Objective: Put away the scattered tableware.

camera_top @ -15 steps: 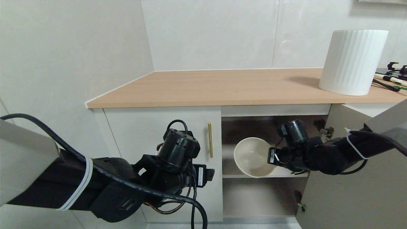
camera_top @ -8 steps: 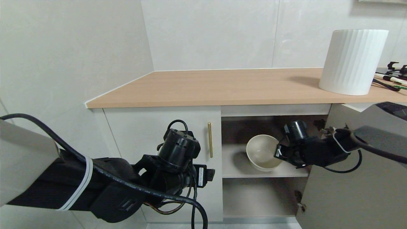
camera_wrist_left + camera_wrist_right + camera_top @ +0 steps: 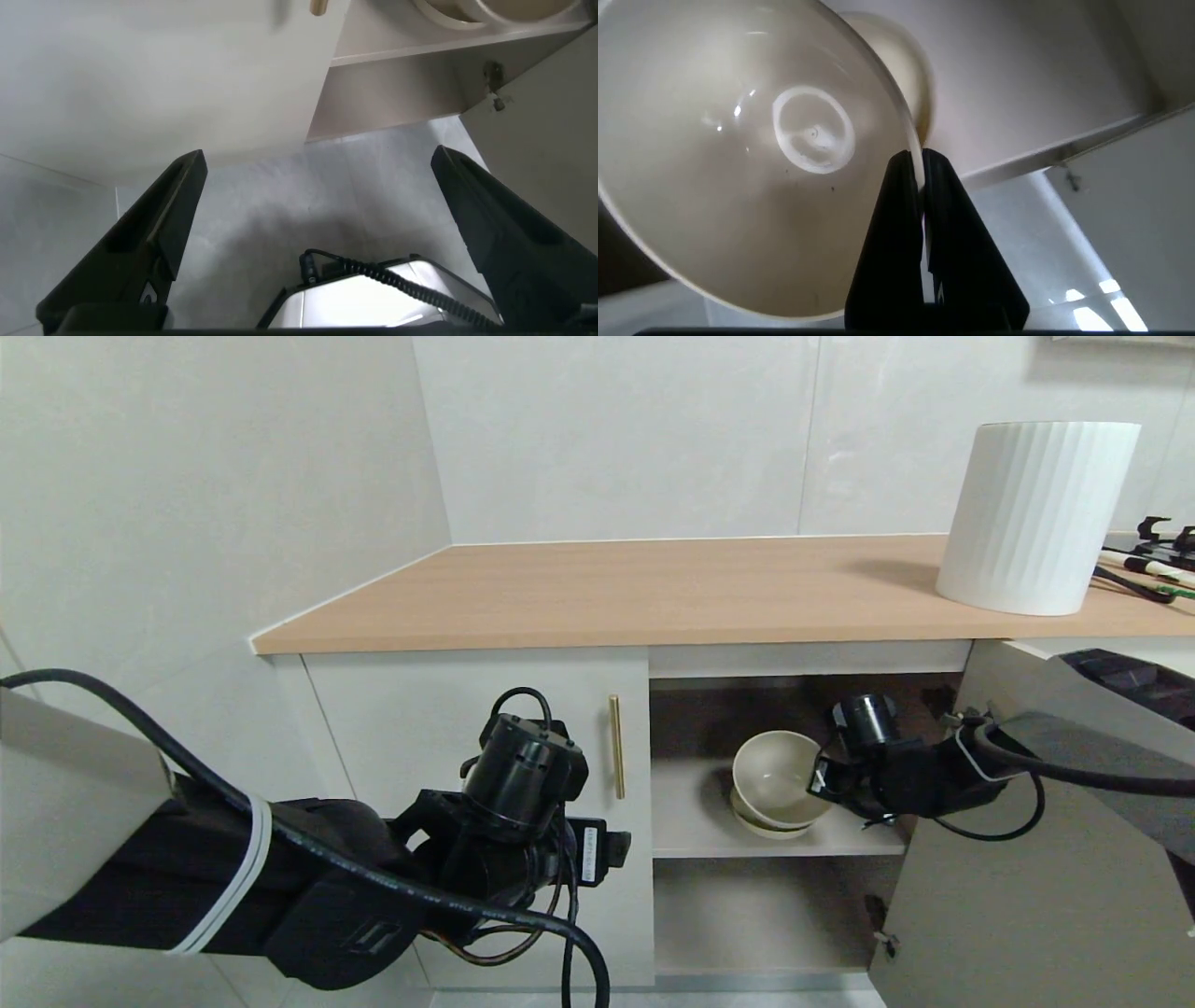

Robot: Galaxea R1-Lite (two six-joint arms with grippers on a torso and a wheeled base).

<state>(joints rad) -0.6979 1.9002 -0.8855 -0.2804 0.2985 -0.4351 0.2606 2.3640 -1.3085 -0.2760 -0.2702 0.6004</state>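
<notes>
**Setting a bowl down inside the cabinet**

Gripping the bowl (image 3: 780, 777) at its rim with the right gripper (image 3: 820, 777), with fingers (image 3: 887, 243) closed on the edge. Holding it a little tilted over the upper shelf (image 3: 691, 831) of the open cabinet (image 3: 1027, 896), on or just above another dish (image 3: 767, 826); cannot tell about contact. Not released yet, so probably close to finishing this piece, with only letting go and pulling back left. Hanging the left gripper (image 3: 318, 233) low before the closed door (image 3: 401, 709), with fingers spread and empty. Compared with one second ago: carried deeper into the cabinet, lowered and tipped less; no move on the left side.
</notes>
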